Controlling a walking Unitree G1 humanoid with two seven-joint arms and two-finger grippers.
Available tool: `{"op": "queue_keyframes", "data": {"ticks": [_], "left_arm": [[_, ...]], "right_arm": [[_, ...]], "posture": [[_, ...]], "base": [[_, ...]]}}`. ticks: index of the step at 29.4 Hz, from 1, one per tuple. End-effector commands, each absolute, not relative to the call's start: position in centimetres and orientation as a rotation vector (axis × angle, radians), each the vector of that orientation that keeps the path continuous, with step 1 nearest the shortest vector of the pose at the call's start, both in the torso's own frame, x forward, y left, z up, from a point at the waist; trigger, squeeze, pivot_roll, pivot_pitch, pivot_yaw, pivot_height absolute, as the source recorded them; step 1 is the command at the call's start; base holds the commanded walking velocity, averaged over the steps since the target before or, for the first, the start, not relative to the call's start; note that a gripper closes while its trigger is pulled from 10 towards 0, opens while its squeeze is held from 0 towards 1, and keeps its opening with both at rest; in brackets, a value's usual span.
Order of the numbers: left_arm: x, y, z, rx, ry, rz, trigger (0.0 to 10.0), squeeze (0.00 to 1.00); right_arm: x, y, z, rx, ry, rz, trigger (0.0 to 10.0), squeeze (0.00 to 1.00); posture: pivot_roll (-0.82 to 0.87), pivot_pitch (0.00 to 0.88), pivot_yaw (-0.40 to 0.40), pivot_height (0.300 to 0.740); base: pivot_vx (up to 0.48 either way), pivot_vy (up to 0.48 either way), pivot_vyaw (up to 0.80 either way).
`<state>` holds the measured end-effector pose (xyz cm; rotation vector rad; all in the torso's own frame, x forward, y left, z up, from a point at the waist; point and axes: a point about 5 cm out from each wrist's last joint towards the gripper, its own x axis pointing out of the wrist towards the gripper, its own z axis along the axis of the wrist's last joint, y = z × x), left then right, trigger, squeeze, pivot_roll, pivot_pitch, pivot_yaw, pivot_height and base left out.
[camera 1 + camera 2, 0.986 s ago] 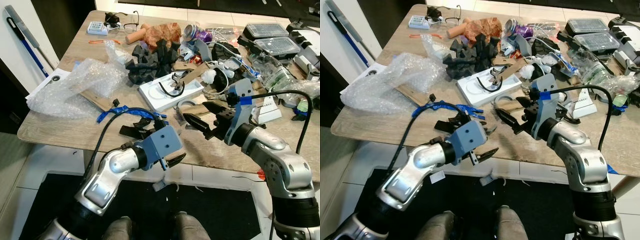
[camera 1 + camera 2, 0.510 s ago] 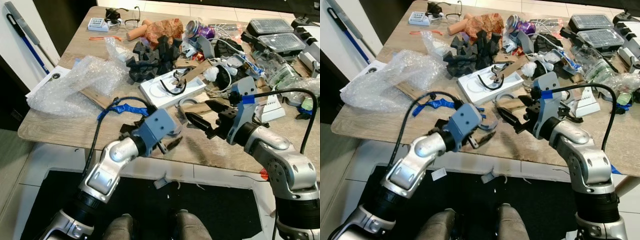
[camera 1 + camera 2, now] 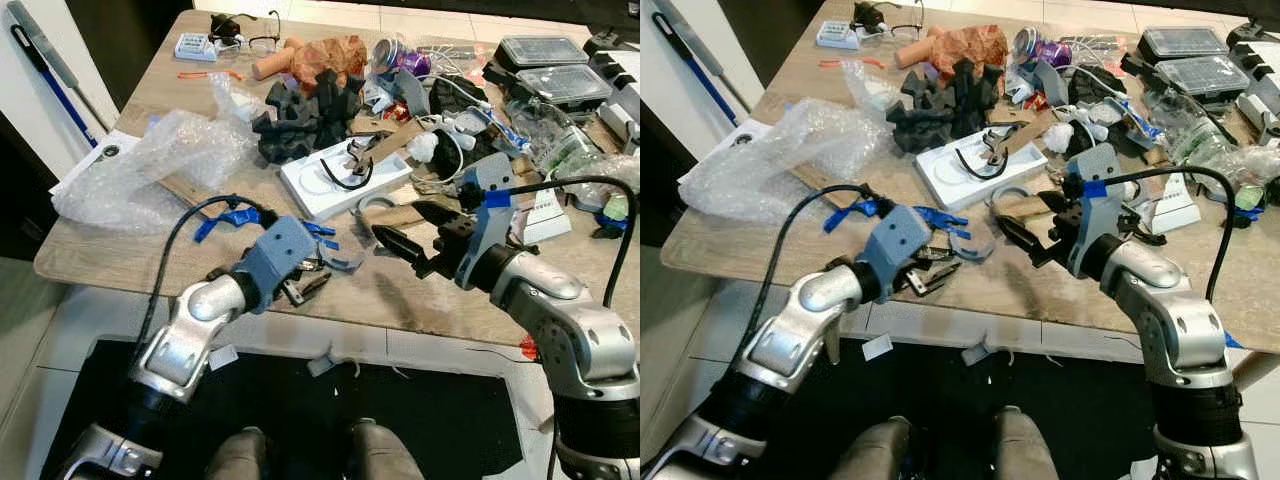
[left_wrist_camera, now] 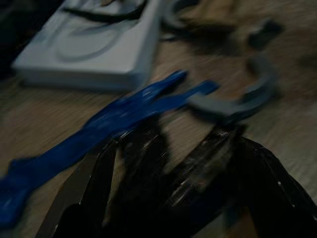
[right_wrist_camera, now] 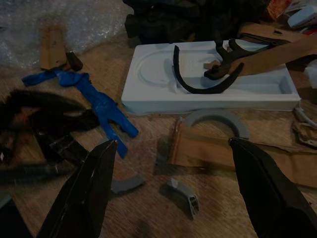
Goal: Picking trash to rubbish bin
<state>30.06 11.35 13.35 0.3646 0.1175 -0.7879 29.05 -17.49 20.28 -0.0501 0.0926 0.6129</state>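
Observation:
Black plastic scraps (image 4: pixel 193 168) lie near the table's front edge, beside a blue tape strip (image 3: pixel 232 216) and a grey curved piece (image 3: pixel 341 264). My left gripper (image 3: pixel 308 276) is down on the table over these scraps. It is open, with a finger on each side of them. My right gripper (image 3: pixel 404 232) hovers open a little to the right, above torn cardboard (image 5: pixel 223 148), with nothing between its fingers (image 5: pixel 91 191). The blue tape strip (image 5: pixel 96 99) and a small grey bit (image 5: pixel 183 191) show in the right wrist view.
A white tray (image 3: pixel 345 175) holding a black curved part sits behind both grippers. Bubble wrap (image 3: pixel 150 170) covers the table's left side. Black foam pieces (image 3: pixel 305 110), a crumpled can (image 3: pixel 385 62), cables and plastic cases (image 3: pixel 560 85) crowd the back and right. Scraps lie on the dark floor mat (image 3: pixel 320 365).
My left arm has moved across the table and a little lower over the black scraps. The right arm has stayed nearly still.

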Motion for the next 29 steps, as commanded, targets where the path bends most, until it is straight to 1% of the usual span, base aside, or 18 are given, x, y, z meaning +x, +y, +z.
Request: {"op": "queue_keyframes", "data": {"ticks": [1, 6, 7, 8, 16, 18, 23, 29], "left_arm": [[29.6, 12.0, 12.3, 0.328, 0.174, -0.784, 10.0, 0.00], [29.2, 12.1, 11.7, 0.275, 0.231, -0.798, 10.0, 0.00], [29.0, 12.2, 11.5, 0.262, 0.246, -0.809, 8.5, 0.00], [28.8, 12.1, 11.3, 0.260, 0.257, -0.820, 0.0, 0.00], [28.4, 11.9, 11.0, 0.259, 0.273, -0.847, 0.0, 0.00], [28.4, 11.9, 11.1, 0.258, 0.274, -0.849, 0.0, 0.00], [28.3, 11.7, 11.2, 0.254, 0.277, -0.850, 0.0, 0.00], [28.4, 11.6, 11.3, 0.250, 0.270, -0.850, 0.0, 0.00]], "right_arm": [[28.7, -17.6, 20.5, -0.049, 0.089, 0.617, 10.0, 0.00], [28.8, -17.6, 20.5, -0.055, 0.092, 0.621, 10.0, 0.00], [28.7, -17.6, 20.5, -0.056, 0.093, 0.622, 10.0, 0.00], [28.8, -17.6, 20.5, -0.057, 0.094, 0.623, 10.0, 0.00], [28.7, -17.4, 20.6, -0.057, 0.104, 0.646, 10.0, 0.00], [28.0, -16.8, 20.3, -0.068, 0.143, 0.735, 10.0, 0.00], [27.1, -16.4, 19.8, -0.086, 0.197, 0.822, 10.0, 0.00], [26.6, -16.2, 19.7, -0.094, 0.216, 0.863, 10.0, 0.00]], "posture": [[-0.10, 0.219, -0.007, 0.740], [-0.10, 0.221, -0.013, 0.740], [-0.10, 0.221, -0.013, 0.740], [-0.11, 0.221, -0.014, 0.740], [-0.11, 0.218, -0.018, 0.740], [-0.10, 0.216, -0.019, 0.740], [-0.11, 0.211, -0.020, 0.740], [-0.11, 0.209, -0.020, 0.740]], "base": [[0.000, 0.000, 0.00], [0.000, 0.000, 0.00], [0.000, 0.000, 0.00], [0.000, 0.000, 0.00], [0.000, 0.000, 0.00], [0.000, 0.000, 0.00], [0.000, 0.000, 0.00], [0.000, 0.000, 0.00]]}}
